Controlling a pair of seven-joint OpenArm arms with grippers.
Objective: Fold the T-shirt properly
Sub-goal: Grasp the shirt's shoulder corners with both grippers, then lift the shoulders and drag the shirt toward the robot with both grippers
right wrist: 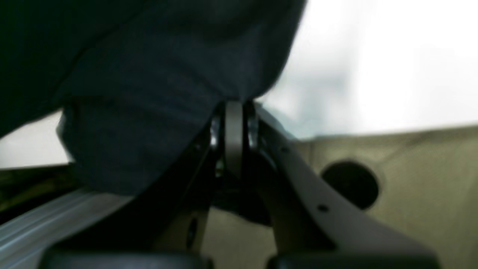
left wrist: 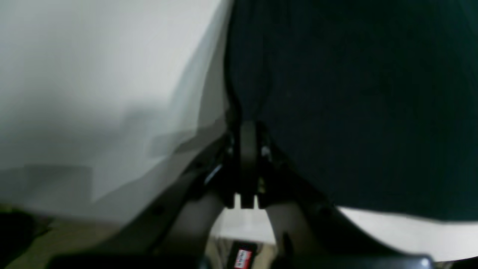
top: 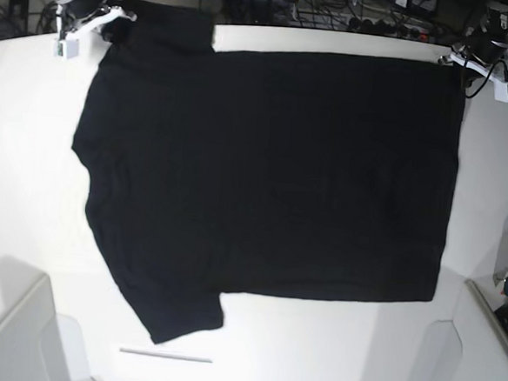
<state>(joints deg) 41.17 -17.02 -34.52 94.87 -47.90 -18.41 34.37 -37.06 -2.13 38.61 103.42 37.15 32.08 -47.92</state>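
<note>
Shirt (top: 263,178) spread out with its near part on the white table (top: 20,165) and its far side held up by both grippers, plain black side up, no print showing. Collar end lies toward base-view left, hem toward the right. One sleeve (top: 180,312) juts out at lower left toward the near edge; the other (top: 165,23) reaches the far edge at upper left. Hem edge runs roughly straight down the right side. A few soft wrinkles, otherwise smooth.

Right gripper (top: 107,19) sits at the far-left corner, at the shoulder by the upper sleeve. In the right wrist view its fingers (right wrist: 233,123) are pressed together with black cloth (right wrist: 149,112) bunched and draped from the tips: clamped on the shirt. Cloth there hangs in a thick fold above the table edge; view is blurred.

Left gripper (top: 459,61) sits at the far-right corner, at the hem corner. In the left wrist view its fingers (left wrist: 248,149) are closed tight, with a pinched ridge of black fabric (left wrist: 354,112) rising from between them: gripping the shirt. White table fills the left half of that view, blurred.

Both arms are at the far edge, well apart, one at each far corner.

Around: cables and dark gear beyond the far edge; a thin pale strip (top: 165,355) lies on the table just below the lower sleeve; pale panels at the near left corner (top: 12,339) and near right (top: 478,346).
</note>
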